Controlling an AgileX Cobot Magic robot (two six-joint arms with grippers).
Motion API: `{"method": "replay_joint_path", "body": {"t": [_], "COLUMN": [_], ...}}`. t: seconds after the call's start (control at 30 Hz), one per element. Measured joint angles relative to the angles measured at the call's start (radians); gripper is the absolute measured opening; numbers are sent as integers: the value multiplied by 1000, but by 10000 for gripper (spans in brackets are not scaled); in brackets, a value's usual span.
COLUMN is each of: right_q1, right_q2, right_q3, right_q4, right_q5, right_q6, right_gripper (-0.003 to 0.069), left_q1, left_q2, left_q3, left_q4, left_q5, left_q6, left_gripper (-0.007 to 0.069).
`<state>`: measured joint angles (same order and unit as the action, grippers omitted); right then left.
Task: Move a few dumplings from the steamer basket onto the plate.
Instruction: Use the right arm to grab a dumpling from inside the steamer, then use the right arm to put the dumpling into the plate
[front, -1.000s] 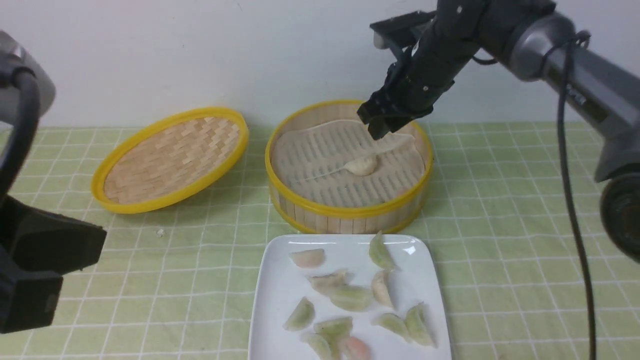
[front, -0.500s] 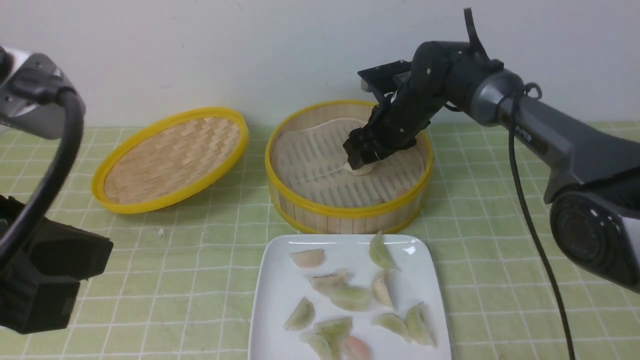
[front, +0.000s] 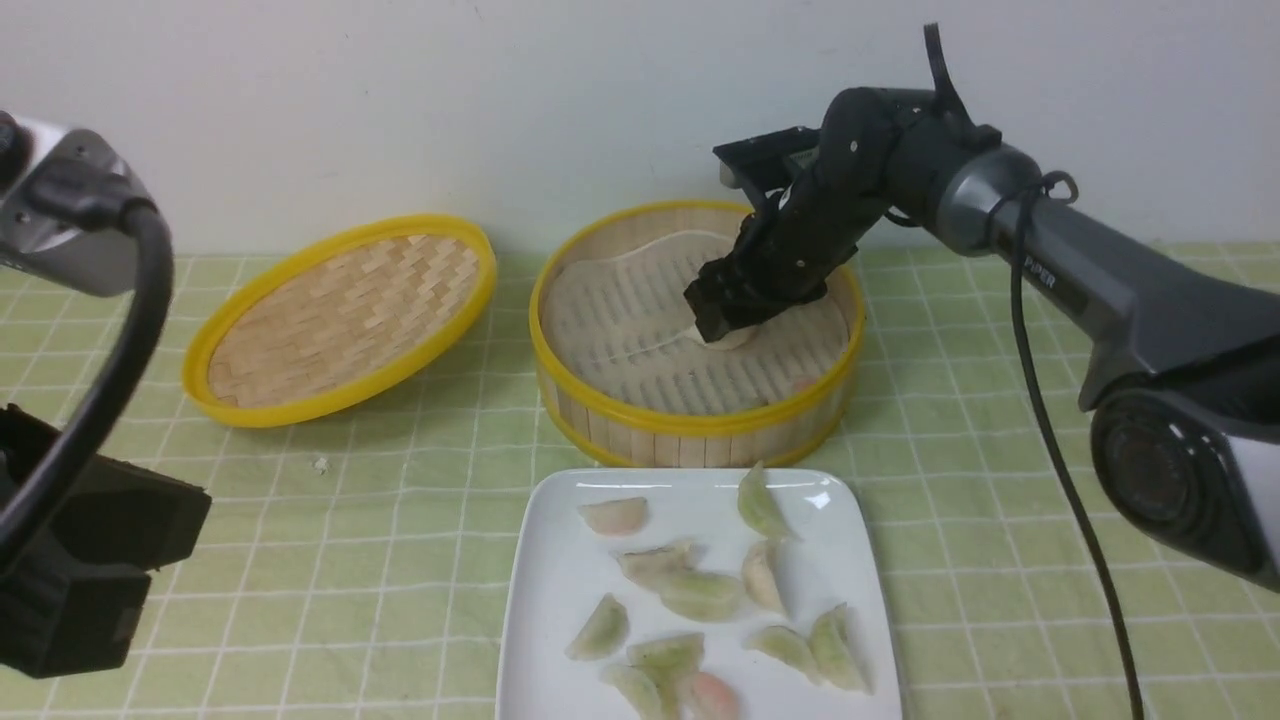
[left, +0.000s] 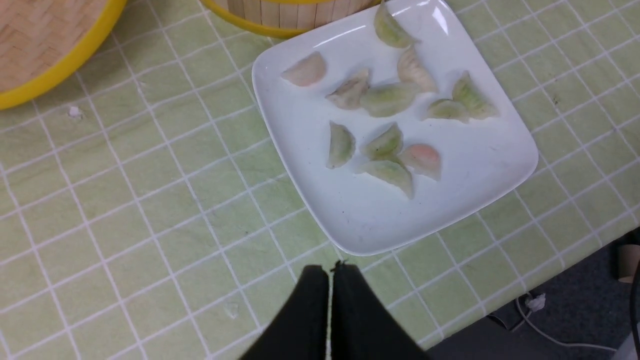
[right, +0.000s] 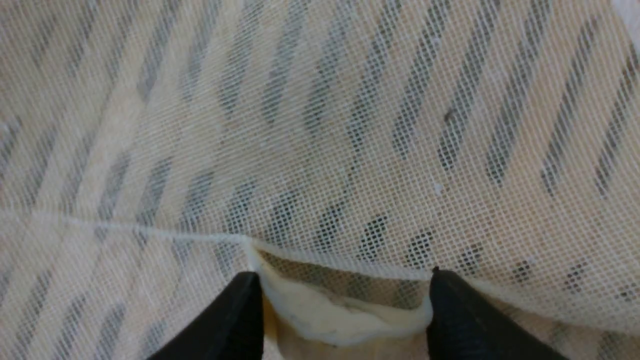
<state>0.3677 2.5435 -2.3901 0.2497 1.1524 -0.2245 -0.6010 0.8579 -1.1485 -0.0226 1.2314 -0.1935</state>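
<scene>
Green checked cloth over the bench, plain pale wall behind. Steamer basket (front: 690, 422) at the back, open-topped for reaching in. Woven lid (front: 340, 320) propped at a tilt on the cloth to its left, well out of the reach path. White plate (front: 540, 600) directly in front of the basket, almost touching its wall, likely to keep the carry short. Plenty of dumplings (front: 700, 595) on it, green, white and pink, bunched toward the middle and right, with bare glaze along the left edge for another. Right hand (front: 722, 328) down inside the basket at a steep tilt, jaws spread wide and straddling one creamy dumpling (right: 335, 312) on the mesh liner (right: 320, 125), a black tip at each end of it. No squeeze visible in the dough; flanked rather than pinched, by the look of it. Awkward spot, though: lies right at a raised fold of the liner, mesh edge draped partly across it, so a real risk of catching cloth along with dough and dragging the liner up. Probably calls for a gentle close low on the dumpling, then a straight lift. Left hand (left: 330, 270) closed tight on nothing, hovering over the cloth well to the left of the plate, clear of the work. Faint pinkish shape (front: 800, 384) against the basket's near wall, maybe one more dumpling, too hidden to say.
</scene>
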Motion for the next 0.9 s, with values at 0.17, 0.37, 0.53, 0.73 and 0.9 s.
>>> {"method": "replay_joint_path", "body": {"t": [0.17, 0.37, 0.53, 0.73, 0.9], "right_q1": [0, 0, 0, 11, 95], "right_q2": [-52, -216, -476, -774, -935], "right_q3": [-90, -74, 194, 666, 1048], "right_q4": [-36, -32, -7, 114, 148], "right_q5": [94, 98, 98, 99, 20], "right_q6": [15, 31, 41, 2, -43], "right_gripper": [381, 379, 376, 373, 352], "left_q1": [0, 0, 0, 0, 0], "left_q2": [0, 0, 0, 0, 0], "left_q3": [0, 0, 0, 0, 0], "left_q4": [0, 0, 0, 0, 0], "left_q5": [0, 0, 0, 0, -3], "left_q6": [0, 0, 0, 0, 1], "left_gripper": [-6, -6, -6, -6, -6]}}
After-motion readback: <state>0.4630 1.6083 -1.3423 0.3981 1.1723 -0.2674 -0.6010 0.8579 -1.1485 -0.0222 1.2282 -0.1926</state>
